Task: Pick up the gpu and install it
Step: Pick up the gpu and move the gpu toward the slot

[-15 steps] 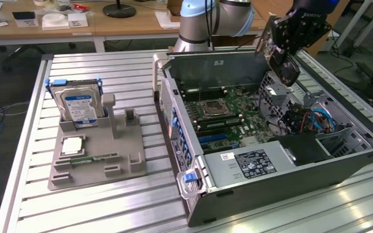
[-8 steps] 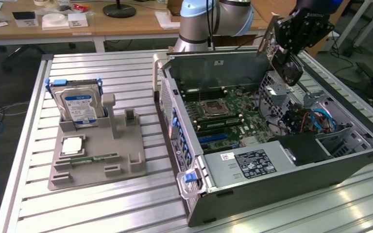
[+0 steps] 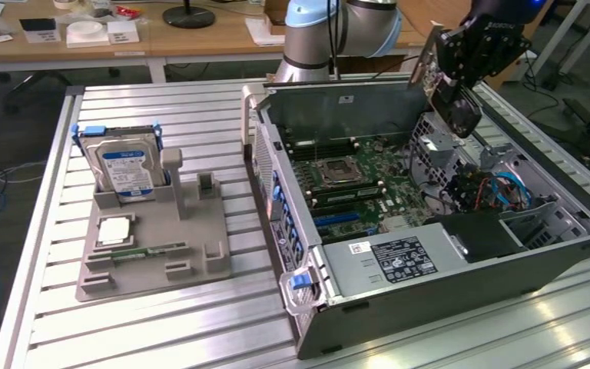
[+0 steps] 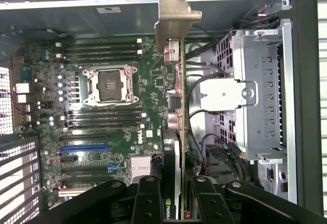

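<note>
Claw (image 4: 176, 185), black and two-fingered, pinches the gpu (image 4: 178, 112), a thin green circuit card with a dark face and a silver metal end bracket. It holds the card edge-on above the open dark grey computer case (image 4: 302, 106), over the cabled gap inside between the green motherboard (image 4: 158, 81) and the silver perforated drive cage (image 4: 260, 91). Done well, this step likely means keeping the card plumb, turning it a quarter turn to bring its long edge parallel to the blue expansion slot (image 4: 84, 147) inside the case, the bracket toward the case's rear wall, and staying clear of the loose cables. The card's contact edge is hidden, and the claw's pads are cut off.
</note>
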